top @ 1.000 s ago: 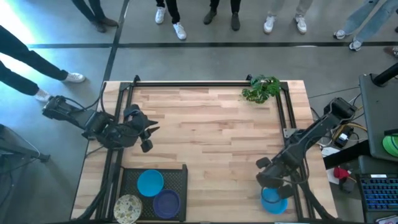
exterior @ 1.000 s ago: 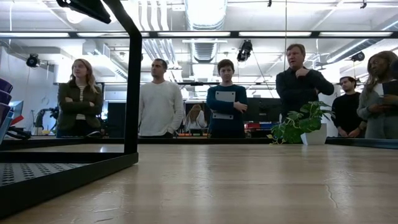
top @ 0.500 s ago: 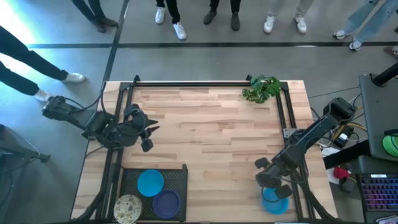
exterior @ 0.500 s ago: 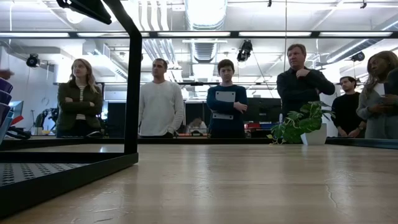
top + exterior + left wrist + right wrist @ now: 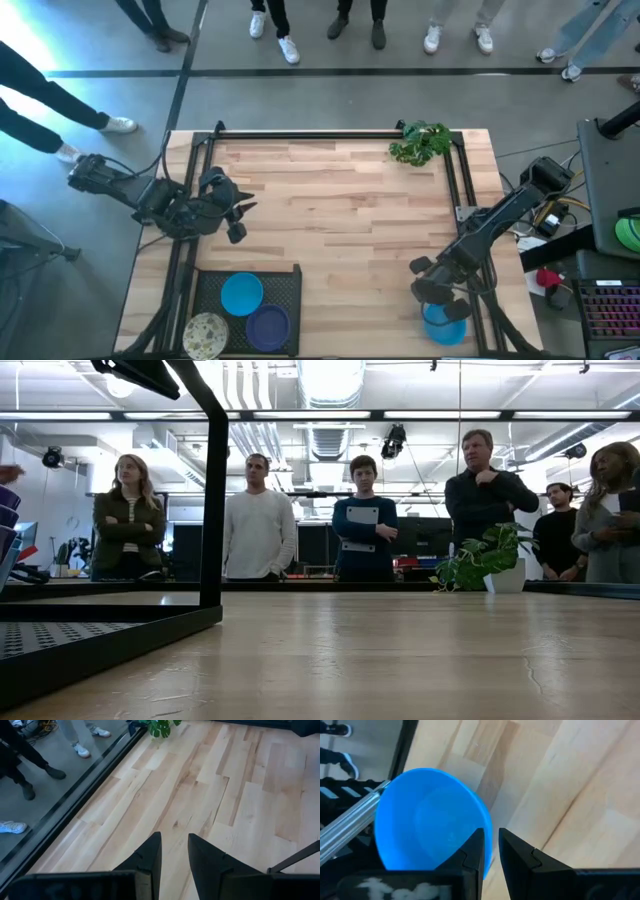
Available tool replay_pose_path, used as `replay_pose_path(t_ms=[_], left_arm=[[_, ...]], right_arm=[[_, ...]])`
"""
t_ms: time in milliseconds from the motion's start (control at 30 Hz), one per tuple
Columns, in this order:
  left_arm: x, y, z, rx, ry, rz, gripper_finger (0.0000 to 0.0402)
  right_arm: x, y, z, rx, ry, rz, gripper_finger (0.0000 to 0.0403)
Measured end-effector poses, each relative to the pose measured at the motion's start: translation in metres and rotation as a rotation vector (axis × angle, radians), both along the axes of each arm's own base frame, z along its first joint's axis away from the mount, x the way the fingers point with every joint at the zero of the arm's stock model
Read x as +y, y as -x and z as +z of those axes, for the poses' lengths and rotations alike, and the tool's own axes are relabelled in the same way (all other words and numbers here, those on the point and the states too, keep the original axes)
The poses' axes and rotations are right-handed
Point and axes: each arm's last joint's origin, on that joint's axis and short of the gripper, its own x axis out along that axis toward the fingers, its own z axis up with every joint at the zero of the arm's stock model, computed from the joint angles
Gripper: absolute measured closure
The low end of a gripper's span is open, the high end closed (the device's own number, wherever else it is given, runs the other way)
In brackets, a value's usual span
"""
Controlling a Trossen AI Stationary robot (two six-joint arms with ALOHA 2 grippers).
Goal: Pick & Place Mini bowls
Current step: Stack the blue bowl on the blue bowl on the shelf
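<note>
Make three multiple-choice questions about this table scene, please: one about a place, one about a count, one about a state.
1. Where is the plant?
A. at the table's far edge, towards the right arm's side
B. inside the black tray
C. beside the left gripper

2. How many bowls lie in the black tray?
A. one
B. three
C. five

3. What is the right gripper doing?
A. hanging open over bare wood
B. reaching for the rim of a blue bowl
C. holding the plant

Answers:
1 A, the high view shows it there.
2 B, one blue, one purple, one speckled.
3 B, its fingers are still apart at the rim in the right wrist view.
</note>
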Motion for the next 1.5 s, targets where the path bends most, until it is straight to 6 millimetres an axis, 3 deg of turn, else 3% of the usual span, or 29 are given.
replay_pose_path(t_ms=[867, 1300, 1500], left_arm=[[0.000, -0.001, 0.000, -0.010, 0.008, 0.006, 0.0313], [0.000, -0.001, 0.000, -0.007, 0.001, 0.005, 0.0313], [0.000, -0.001, 0.000, -0.007, 0.001, 0.005, 0.0313]], right_arm=[[-0.004, 0.013, -0.018, 0.030, 0.061, 0.014, 0.0349], [-0.006, 0.014, -0.031, 0.100, 0.008, -0.217, 0.0351], [-0.006, 0.014, -0.032, 0.124, 0.012, -0.297, 0.0391]])
